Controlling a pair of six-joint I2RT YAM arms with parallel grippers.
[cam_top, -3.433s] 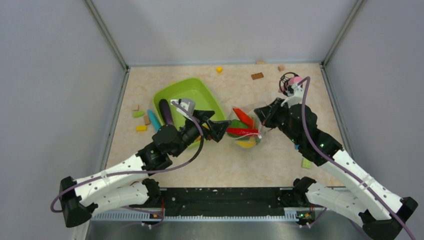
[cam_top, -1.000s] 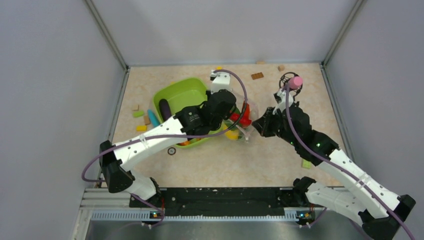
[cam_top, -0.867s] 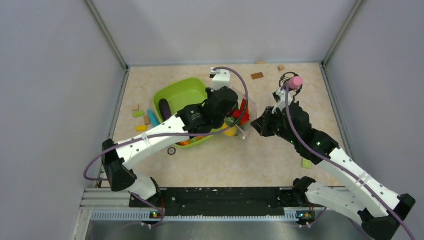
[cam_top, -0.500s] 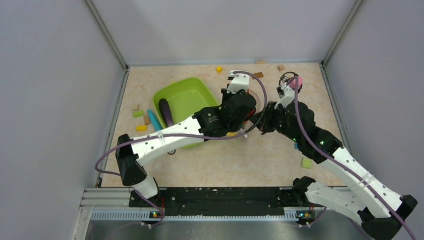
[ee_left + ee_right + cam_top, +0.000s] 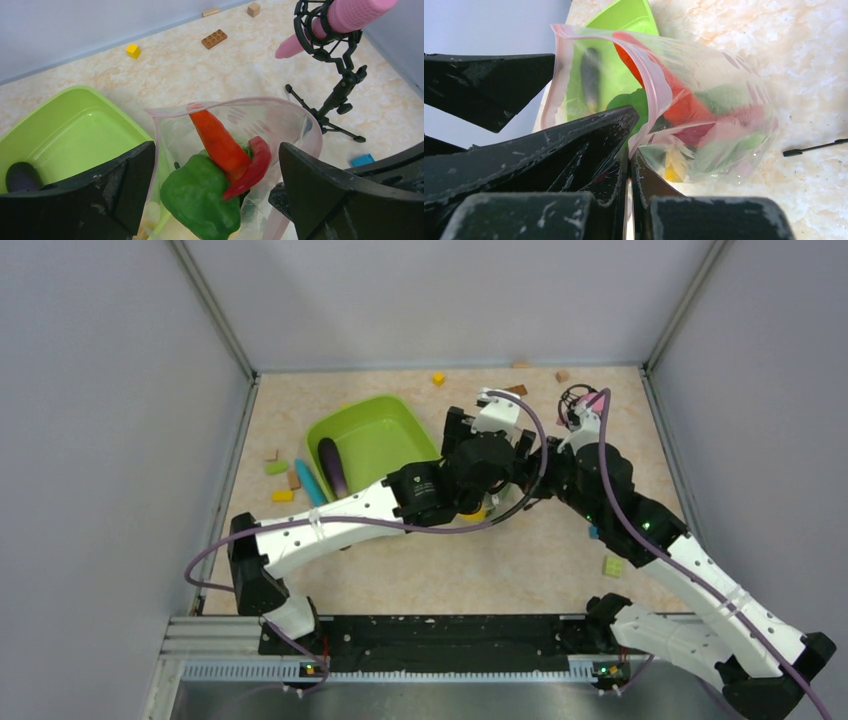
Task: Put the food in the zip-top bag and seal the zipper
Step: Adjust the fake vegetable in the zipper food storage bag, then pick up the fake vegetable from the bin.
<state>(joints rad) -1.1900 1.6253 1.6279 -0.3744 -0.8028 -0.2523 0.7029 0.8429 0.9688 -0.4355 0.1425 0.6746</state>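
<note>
Packing is mostly done, sealing not started. The zip-top bag [image 5: 282,120] sits right of the worktop's middle, toward the far edge and just right of the lime-green tray [image 5: 75,125], with its mouth gaping upward. Inside are the orange carrot [image 5: 217,137], green pepper [image 5: 200,197] and red chilli [image 5: 254,167], plus something yellow low down [image 5: 671,172], probably the lemon. Other pieces behind the crinkled plastic are too blurred to name. The purple eggplant [image 5: 21,176] lies in the tray, not yet bagged, so at least one item is left. The right gripper [image 5: 630,150] has its jaws closed, pinching the bag's rim at the zipper [image 5: 656,82] and holding the mouth up. The left gripper [image 5: 216,150] hangs over the opening with its jaws spread wide and nothing between them. The pink strip curves round in an open loop, unpressed anywhere. Left to do, in my judgement: fetch the eggplant, drop it in, then press the zipper shut along the whole mouth.
</note>
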